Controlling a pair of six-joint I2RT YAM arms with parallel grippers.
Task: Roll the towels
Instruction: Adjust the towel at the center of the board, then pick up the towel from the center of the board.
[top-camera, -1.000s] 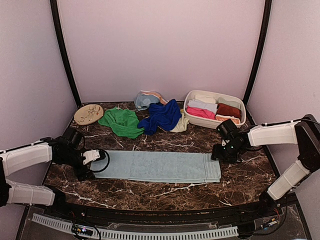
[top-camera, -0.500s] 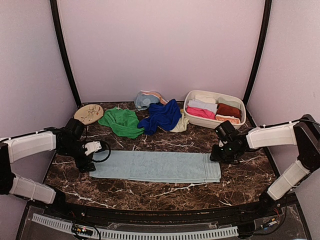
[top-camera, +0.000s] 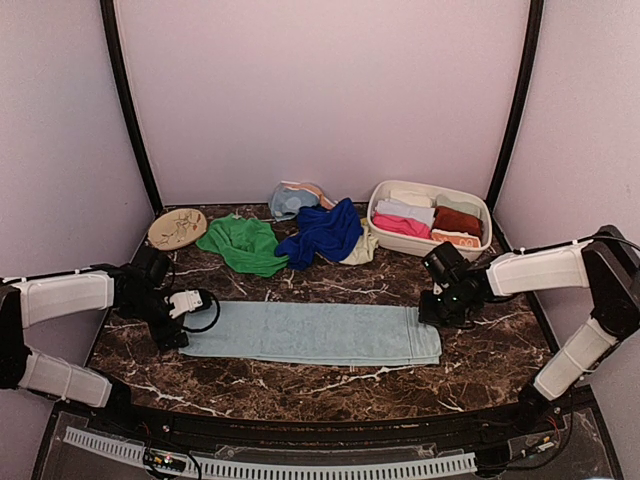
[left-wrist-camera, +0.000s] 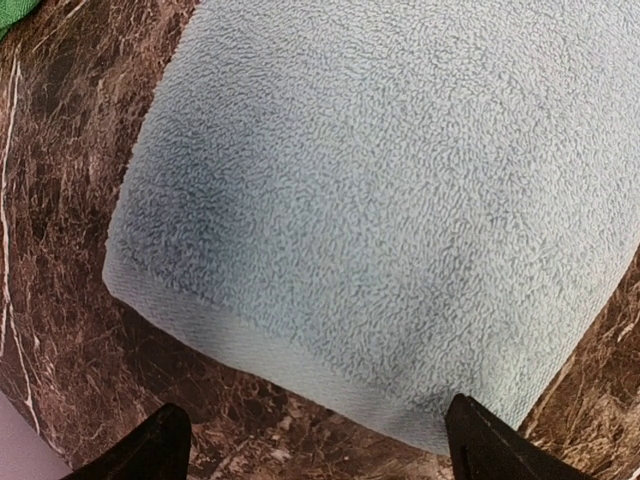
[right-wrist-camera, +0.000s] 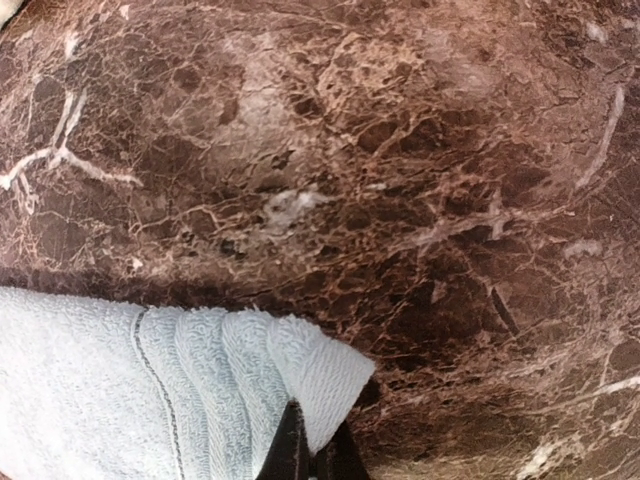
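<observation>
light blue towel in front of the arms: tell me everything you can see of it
The light blue towel is terry cloth with a looped pile and a stitched hem band at its right end. It lies spread flat and unrolled, long side running left to right on the brown marble table. The right gripper is shut on the hem by the far right corner. The left gripper is open, fingers straddling the left end, not visibly touching.
</observation>
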